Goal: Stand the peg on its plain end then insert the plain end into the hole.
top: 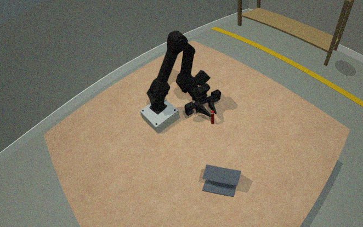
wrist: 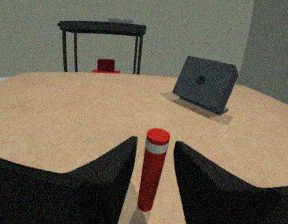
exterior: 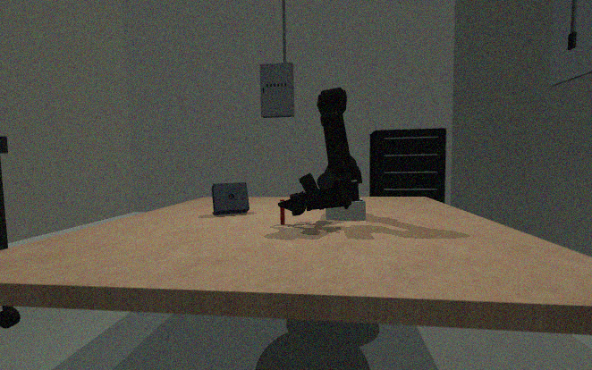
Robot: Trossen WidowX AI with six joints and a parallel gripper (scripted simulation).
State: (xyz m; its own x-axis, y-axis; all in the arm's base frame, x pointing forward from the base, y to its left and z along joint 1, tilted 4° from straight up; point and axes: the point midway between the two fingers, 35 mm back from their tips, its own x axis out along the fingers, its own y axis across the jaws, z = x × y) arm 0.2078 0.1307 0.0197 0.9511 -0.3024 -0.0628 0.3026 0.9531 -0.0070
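Note:
The red peg (top: 212, 118) (exterior: 283, 214) (wrist: 152, 172) stands upright on the table, its white band near the top and its plain end down. My gripper (top: 213, 114) (exterior: 282, 205) (wrist: 155, 144) is open, its fingertips on either side of the peg's upper part; the wrist view shows a gap at each side. The dark grey sloped panel (top: 221, 174) (exterior: 230, 202) (wrist: 207, 90) stands apart from the peg, its hole (exterior: 231, 196) (wrist: 200, 79) in the face toward the arm. In the top view the hole is hidden.
The arm's pale base block (top: 159, 119) (exterior: 345, 212) is bolted to the wooden table (top: 137, 158) (exterior: 197, 257) (wrist: 60, 115), behind the gripper. A dark-framed stand (wrist: 102, 28) and a red object (wrist: 106, 65) are beyond the table.

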